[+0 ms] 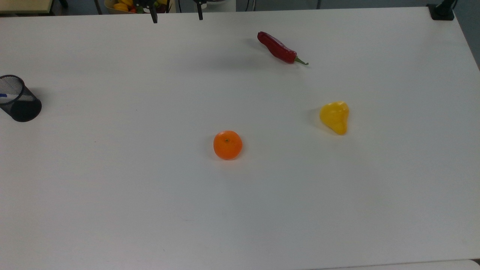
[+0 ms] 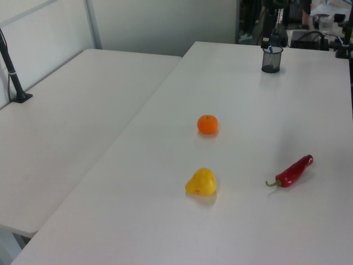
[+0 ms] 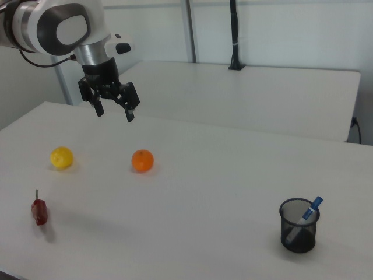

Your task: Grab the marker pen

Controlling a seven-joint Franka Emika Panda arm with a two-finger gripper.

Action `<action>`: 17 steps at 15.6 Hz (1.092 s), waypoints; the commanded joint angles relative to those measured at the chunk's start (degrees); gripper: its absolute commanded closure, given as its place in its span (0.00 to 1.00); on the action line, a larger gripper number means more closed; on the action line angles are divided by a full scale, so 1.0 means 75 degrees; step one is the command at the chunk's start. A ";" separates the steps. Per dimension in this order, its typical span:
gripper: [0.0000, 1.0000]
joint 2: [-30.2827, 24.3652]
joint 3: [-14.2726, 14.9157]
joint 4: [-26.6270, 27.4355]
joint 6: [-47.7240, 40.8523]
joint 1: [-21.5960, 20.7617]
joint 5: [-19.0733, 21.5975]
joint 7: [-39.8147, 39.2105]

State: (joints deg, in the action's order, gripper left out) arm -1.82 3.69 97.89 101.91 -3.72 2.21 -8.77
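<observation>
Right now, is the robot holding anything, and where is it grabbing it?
Nothing. The tool hangs open and empty above the table, while the marker pen stands in the mesh cup.

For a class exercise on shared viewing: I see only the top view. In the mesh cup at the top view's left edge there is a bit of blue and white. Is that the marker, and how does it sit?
Observer: Yes. In the right view the marker leans inside the cup, with a blue end poking over the rim.
Operator: Is the cup standing or tipped?
Observer: The right view shows it standing upright on the table.
Operator: And the pincer?
Observer: In the right view the pincer hangs open and empty above the table, beyond the orange, far from the cup.
</observation>
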 commanded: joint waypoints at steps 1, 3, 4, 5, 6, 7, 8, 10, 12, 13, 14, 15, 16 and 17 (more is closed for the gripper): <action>0.00 -0.0063 0.0141 0.0108 -0.0204 -0.0067 -0.0014 -0.0038; 0.00 -0.0062 0.0141 0.0096 -0.0240 -0.0055 -0.0014 -0.0050; 0.00 -0.0062 0.0141 0.0096 -0.0252 -0.0055 -0.0014 -0.0038; 0.00 -0.0062 0.0141 0.0096 -0.0252 -0.0055 -0.0014 -0.0038; 0.00 -0.0062 0.0141 0.0108 -0.0263 -0.0055 -0.0002 -0.0038; 0.00 -0.0062 0.0141 0.0108 -0.0263 -0.0055 -0.0002 -0.0050; 0.00 -0.0062 0.0141 0.0108 -0.0240 -0.0055 -0.0002 -0.0062; 0.00 -0.0039 0.0141 0.0108 -0.0216 -0.0055 -0.0002 -0.0062; 0.00 -0.0039 0.0141 0.0108 -0.0205 -0.0031 -0.0002 -0.0074; 0.00 -0.0027 0.0141 0.0108 -0.0170 -0.0008 -0.0002 -0.0085; 0.00 0.0019 0.0141 0.0096 -0.0112 0.0039 -0.0002 -0.0074; 0.00 0.0101 0.0141 0.0061 -0.0111 0.0132 -0.0002 -0.0073; 0.00 0.0125 0.0141 0.0026 -0.0065 0.0260 -0.0014 -0.0073; 0.00 0.0125 0.0141 0.0026 0.0052 0.0389 -0.0014 -0.0073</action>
State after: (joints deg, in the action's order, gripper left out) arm -1.38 4.43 98.30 101.11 -2.97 2.21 -8.76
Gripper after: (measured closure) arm 0.000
